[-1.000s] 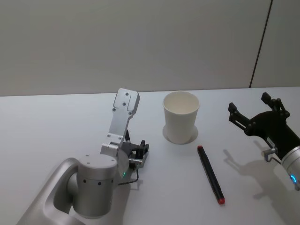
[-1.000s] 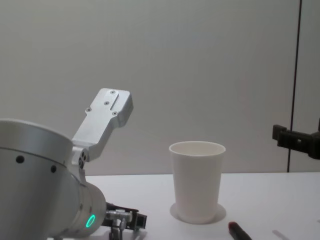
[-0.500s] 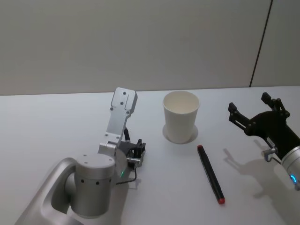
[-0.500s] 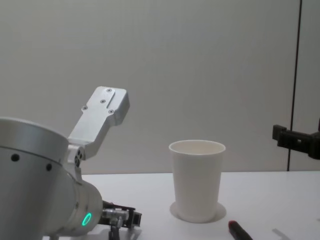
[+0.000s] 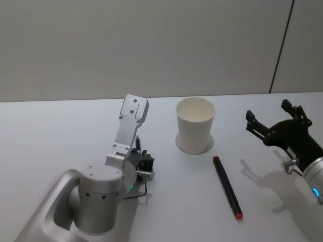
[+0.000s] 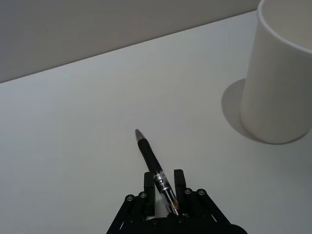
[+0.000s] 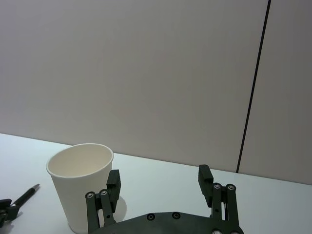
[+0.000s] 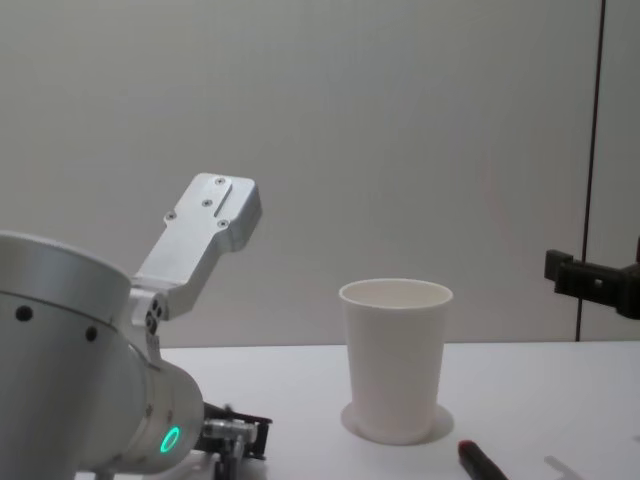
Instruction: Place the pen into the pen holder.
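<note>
Pen (image 6: 153, 165) clenched in left claw (image 6: 164, 174), a stretch of table (image 6: 73, 146) between its tip and pen holder (image 6: 280, 83); right claw (image 7: 159, 174) released

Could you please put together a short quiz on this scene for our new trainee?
1. True or false: the left end effector is shut on a black pen.
2. Relative to the paper cup, where is the red-tipped pen? A: inside it. B: flat on the table, to the robot's right of it. C: leaning on its rim.
3. Is the right end effector open or shut?

Key: 1 true; 2 B; 3 open, holding nothing.
</note>
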Controlling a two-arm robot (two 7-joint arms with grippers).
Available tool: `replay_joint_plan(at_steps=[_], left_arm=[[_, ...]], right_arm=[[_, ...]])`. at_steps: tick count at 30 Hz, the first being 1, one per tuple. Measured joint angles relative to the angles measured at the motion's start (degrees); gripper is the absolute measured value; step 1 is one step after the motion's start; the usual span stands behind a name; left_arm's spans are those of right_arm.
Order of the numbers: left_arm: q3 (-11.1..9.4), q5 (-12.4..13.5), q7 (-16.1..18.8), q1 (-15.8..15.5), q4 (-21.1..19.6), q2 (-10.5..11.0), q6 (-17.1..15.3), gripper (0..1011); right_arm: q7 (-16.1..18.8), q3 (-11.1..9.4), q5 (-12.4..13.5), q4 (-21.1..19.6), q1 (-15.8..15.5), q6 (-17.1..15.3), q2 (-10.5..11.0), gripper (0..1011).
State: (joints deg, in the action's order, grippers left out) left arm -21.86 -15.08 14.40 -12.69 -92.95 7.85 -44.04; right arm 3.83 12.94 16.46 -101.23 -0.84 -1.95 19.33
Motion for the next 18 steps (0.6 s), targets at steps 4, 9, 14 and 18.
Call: replay_joint_plan(at_steps=[4,9,14,18], left_arm=[[0.00,0.41,-0.95,0.04,-0.05,-0.02,-0.25,148],[-0.02,0.98,-2.31,0.10,-0.09,-0.12,-0.56,131],[-0.06,1.40,-3.35,0.15,-0.12,-0.23,-0.85,132],[-0.11,1.85,-4.15,0.23,-0.13,-0.29,-0.97,132]], right_arm=[[0.00,0.00,0.00,0.00,0.00,0.00,0.00,1002],[0.00,0.00,0.00,0.00,0.00,0.00,0.00,1002],[0.00,0.00,0.00,0.00,0.00,0.00,0.00,1002],[0.00,0.00,0.00,0.00,0.00,0.00,0.00,1002]])
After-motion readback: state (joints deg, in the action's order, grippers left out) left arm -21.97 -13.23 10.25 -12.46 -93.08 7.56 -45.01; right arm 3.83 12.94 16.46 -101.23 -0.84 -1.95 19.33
